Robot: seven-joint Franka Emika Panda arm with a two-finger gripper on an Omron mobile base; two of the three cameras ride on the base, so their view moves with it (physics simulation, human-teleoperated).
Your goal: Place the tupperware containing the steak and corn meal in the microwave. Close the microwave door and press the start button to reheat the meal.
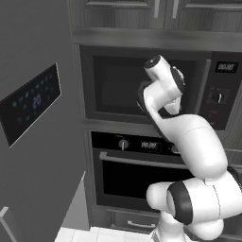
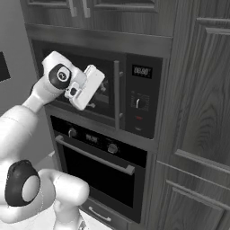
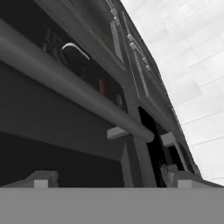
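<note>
While the microwave door (image 2: 105, 87) sits closed, the gripper (image 2: 99, 96), fingers apart, hovers just before it

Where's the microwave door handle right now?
In the right base view the handle stands upright along the microwave door's right edge, just left of the black control panel, above the oven. The gripper is just left of it.

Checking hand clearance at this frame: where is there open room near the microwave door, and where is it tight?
Tight: the gripper sits against the microwave door, beside its vertical bar handle. Open: in front of the control panel and before the oven door below.
</note>
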